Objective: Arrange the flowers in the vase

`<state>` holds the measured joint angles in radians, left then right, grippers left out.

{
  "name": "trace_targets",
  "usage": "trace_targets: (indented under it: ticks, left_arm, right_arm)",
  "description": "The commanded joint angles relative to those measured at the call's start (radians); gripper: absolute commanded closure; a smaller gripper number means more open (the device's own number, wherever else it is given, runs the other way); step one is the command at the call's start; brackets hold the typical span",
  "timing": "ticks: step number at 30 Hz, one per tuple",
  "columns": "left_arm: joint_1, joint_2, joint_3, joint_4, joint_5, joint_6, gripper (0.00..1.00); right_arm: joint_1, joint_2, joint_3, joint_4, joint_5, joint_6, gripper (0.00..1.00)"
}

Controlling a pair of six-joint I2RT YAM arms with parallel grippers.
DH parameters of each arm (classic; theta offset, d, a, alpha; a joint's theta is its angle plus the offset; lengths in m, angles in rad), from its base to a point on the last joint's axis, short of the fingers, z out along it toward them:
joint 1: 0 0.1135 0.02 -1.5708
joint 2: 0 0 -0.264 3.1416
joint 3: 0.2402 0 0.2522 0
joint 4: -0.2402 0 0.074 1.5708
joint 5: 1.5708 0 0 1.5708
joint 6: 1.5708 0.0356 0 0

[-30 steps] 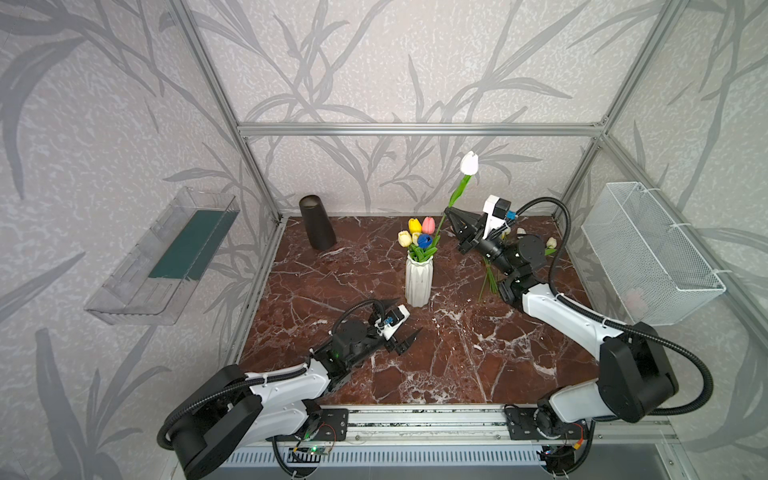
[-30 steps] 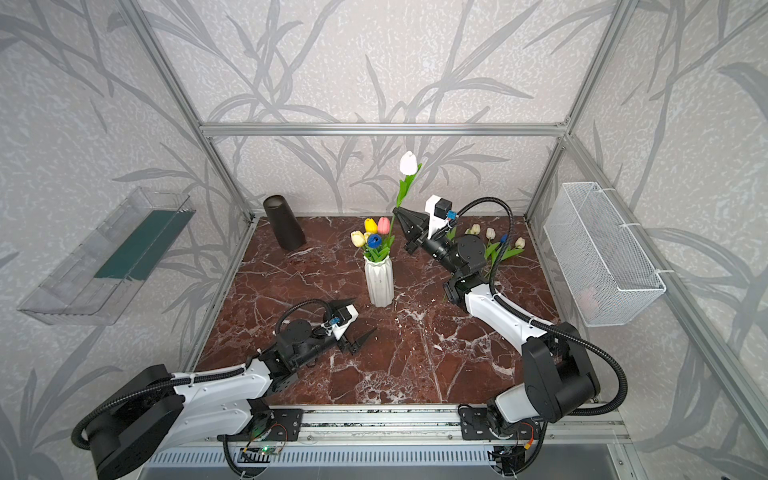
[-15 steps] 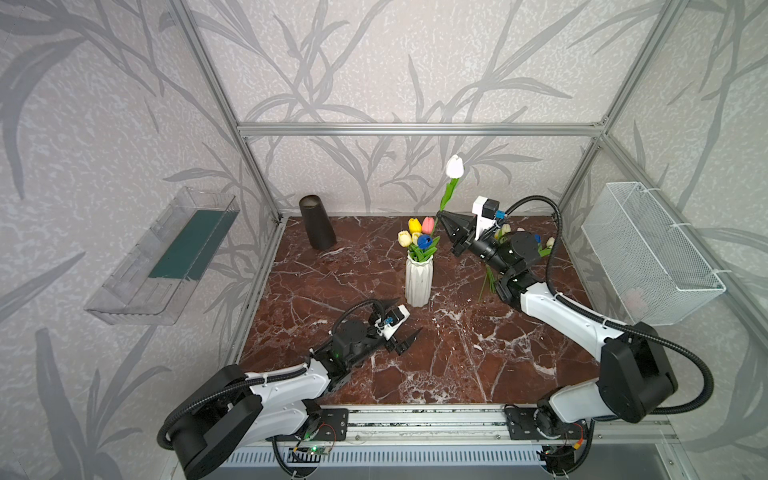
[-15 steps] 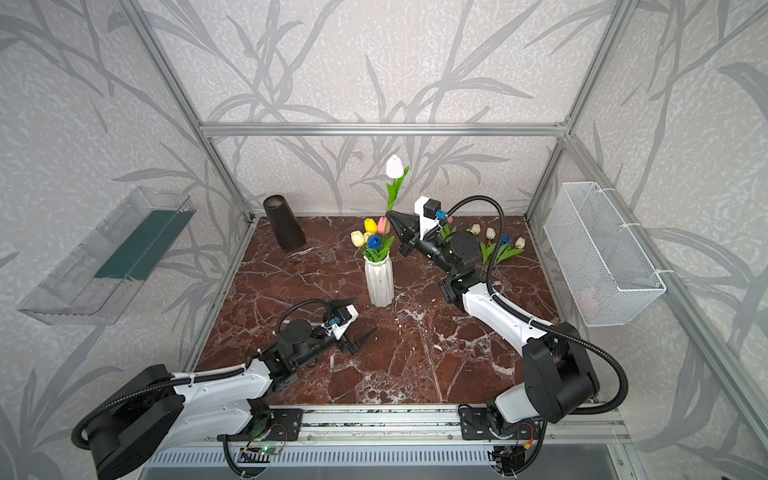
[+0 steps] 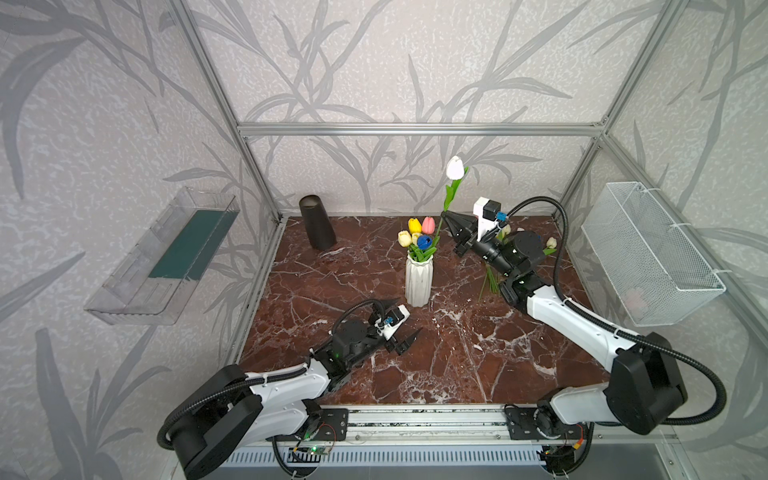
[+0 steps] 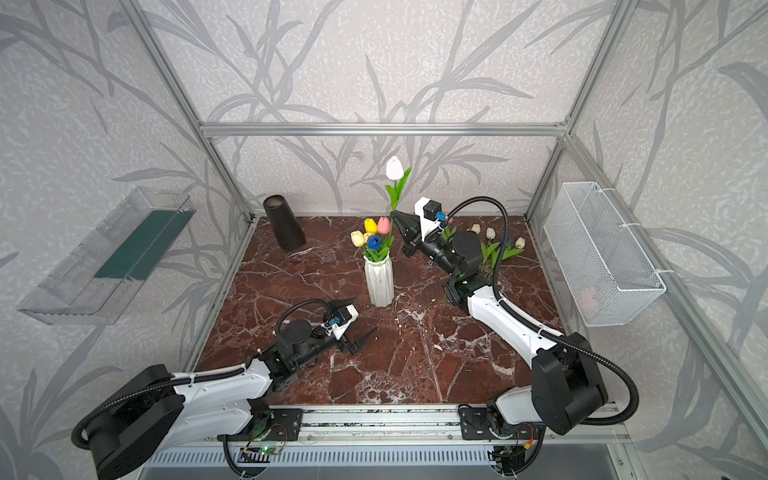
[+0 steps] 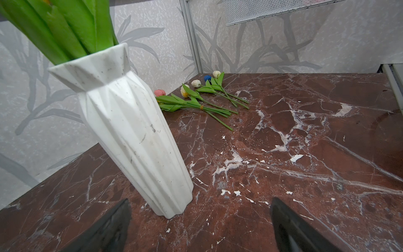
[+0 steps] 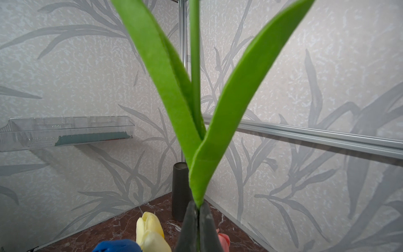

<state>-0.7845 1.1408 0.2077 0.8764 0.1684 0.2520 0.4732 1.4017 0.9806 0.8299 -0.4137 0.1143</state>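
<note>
Standing nearly upright, the white tulip [image 5: 455, 168] with green leaves is clamped between right fingers [image 5: 459, 222]; left fingers [image 5: 407, 341] gape apart.

We see a white tulip [image 5: 454, 168] with green leaves, a white vase [image 5: 419, 282] holding yellow, pink, cream and blue tulips [image 5: 417, 237], and red-brown marble [image 5: 457, 353] veined white.

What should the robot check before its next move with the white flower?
1. Right tool shut on the white tulip stem: ok.
2. Stem's bottom end inside the vase mouth: cannot tell.
3. Vase upright: ok.
4. Left tool open, not touching the vase: ok.
5. All flowers in the vase: not ok; loose tulips lie on the table.
</note>
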Motion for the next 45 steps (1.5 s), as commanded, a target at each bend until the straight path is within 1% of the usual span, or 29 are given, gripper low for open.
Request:
trace_targets:
  ticks: [1, 4, 12, 16, 22, 26, 34, 36, 40, 45]
  left_arm:
    - [-0.002, 0.005, 0.023, 0.018, 0.014, 0.012, 0.01]
    - [-0.003, 0.007, 0.024, 0.017, 0.014, 0.013, 0.01]
    - [-0.002, 0.007, 0.024, 0.018, 0.013, 0.015, 0.01]
    - [-0.003, 0.010, 0.024, 0.018, 0.013, 0.015, 0.01]
    - [-0.002, 0.011, 0.025, 0.018, 0.008, 0.018, 0.01]
    - [-0.002, 0.010, 0.025, 0.016, 0.005, 0.021, 0.01]
    - [-0.002, 0.008, 0.023, 0.016, 0.006, 0.020, 0.01]
    - [-0.004, 0.006, 0.022, 0.016, 0.005, 0.020, 0.01]
    - [-0.001, 0.005, 0.022, 0.016, 0.004, 0.020, 0.01]
    - [-0.002, 0.011, 0.023, 0.019, 0.006, 0.018, 0.01]
  right_arm:
    - [0.001, -0.019, 0.000, -0.014, 0.007, -0.028, 1.00]
    - [-0.001, -0.003, -0.003, -0.012, -0.008, -0.022, 1.00]
    - [0.006, 0.035, -0.049, 0.064, -0.062, 0.005, 1.00]
    - [0.010, 0.059, -0.087, 0.135, -0.069, 0.013, 1.00]
    - [0.015, 0.098, -0.094, 0.170, -0.086, 0.012, 1.00]
    - [0.019, 0.076, -0.058, 0.114, -0.084, 0.027, 1.00]
    - [0.022, -0.035, -0.030, 0.053, -0.079, 0.050, 1.00]
    - [0.021, -0.063, -0.027, 0.022, -0.051, 0.042, 1.00]
    - [0.013, -0.103, -0.014, -0.073, 0.056, -0.019, 1.00]
    - [-0.020, -0.071, 0.006, -0.063, 0.056, -0.009, 1.00]
